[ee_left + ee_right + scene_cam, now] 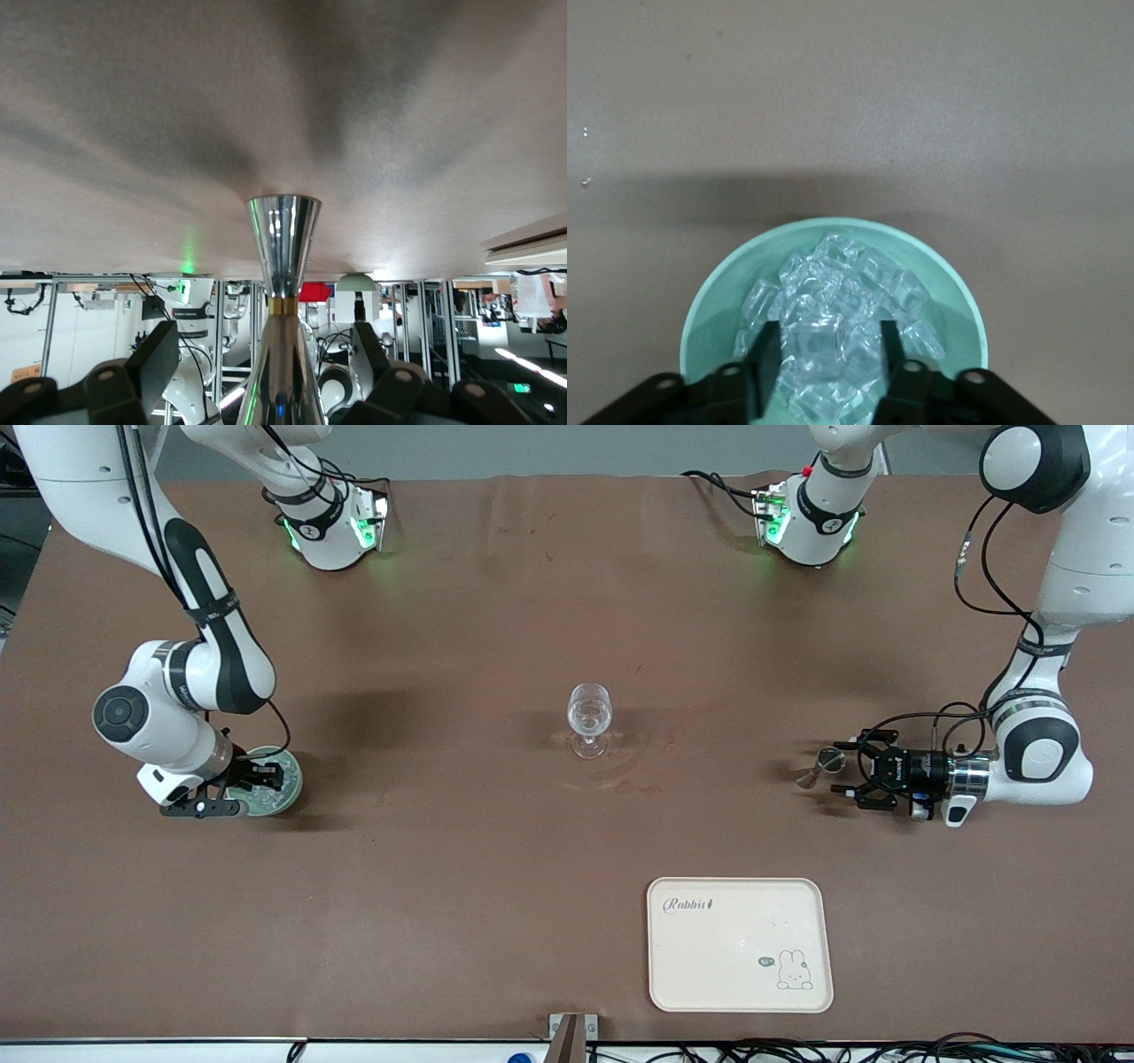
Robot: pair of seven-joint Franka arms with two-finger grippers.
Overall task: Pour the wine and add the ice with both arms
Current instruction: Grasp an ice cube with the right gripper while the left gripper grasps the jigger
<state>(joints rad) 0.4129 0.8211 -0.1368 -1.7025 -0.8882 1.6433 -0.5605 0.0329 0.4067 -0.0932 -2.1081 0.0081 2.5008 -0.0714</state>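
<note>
Brown tabletop: right claw, fingers apart, hangs directly over the heap of clear ice cubes in the pale green bowl; left claw brackets a steel jigger, grip unclear.

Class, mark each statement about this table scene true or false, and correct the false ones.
1. The right end effector is over the green bowl of ice. True.
2. The wine glass stands on the tray. False: it stands on the table, farther from the front camera than the tray.
3. The left end effector has a shiny metal jigger between its fingers. True.
4. The bowl holds no ice. False: cubes are heaped in it.
</note>
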